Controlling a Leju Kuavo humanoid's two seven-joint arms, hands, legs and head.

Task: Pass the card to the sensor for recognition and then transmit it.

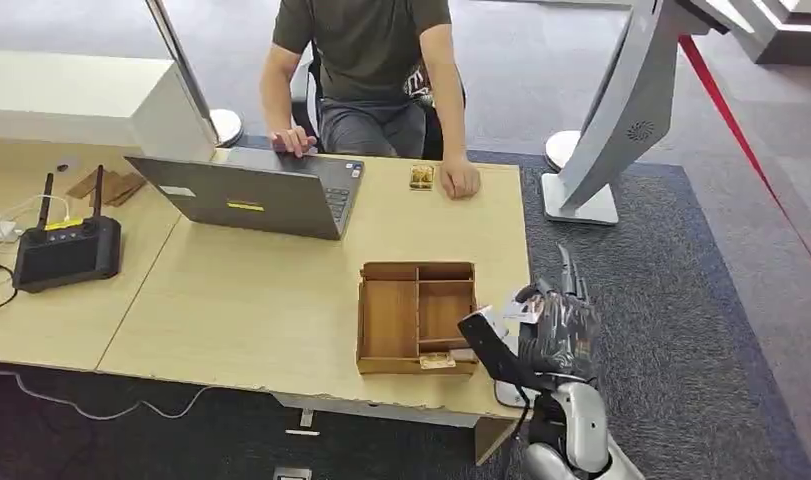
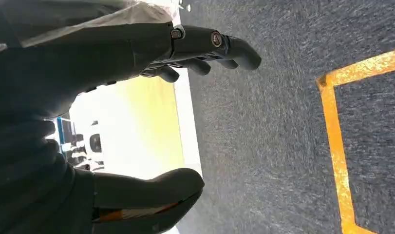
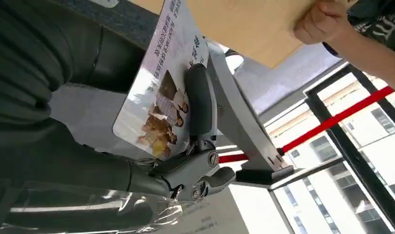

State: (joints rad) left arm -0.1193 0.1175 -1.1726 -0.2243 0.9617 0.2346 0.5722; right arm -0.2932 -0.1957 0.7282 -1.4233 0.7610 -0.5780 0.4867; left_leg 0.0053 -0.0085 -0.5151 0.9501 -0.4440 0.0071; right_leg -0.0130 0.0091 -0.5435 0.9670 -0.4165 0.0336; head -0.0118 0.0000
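My right hand point(image 1: 556, 330) hangs just past the table's right edge, beside the wooden tray point(image 1: 417, 270). It pinches a white card point(image 1: 521, 312) with a printed photo and text; in the right wrist view the card point(image 3: 161, 83) lies against the palm with a finger point(image 3: 200, 102) pressed across its face. A small tan device point(image 1: 421, 177) sits on the far side of the table next to a person's hand point(image 1: 459, 180). My left hand point(image 2: 49, 146) hangs over dark carpet, fingers point(image 2: 205, 44) and thumb apart, holding nothing.
A person point(image 1: 371, 70) sits behind the table at an open laptop point(image 1: 251, 195). A black box with two antennas point(image 1: 66, 250) stands at the left. A grey kiosk stand point(image 1: 621, 110) rises on the carpet to the right of the table. The tray's front compartment holds a small tan item.
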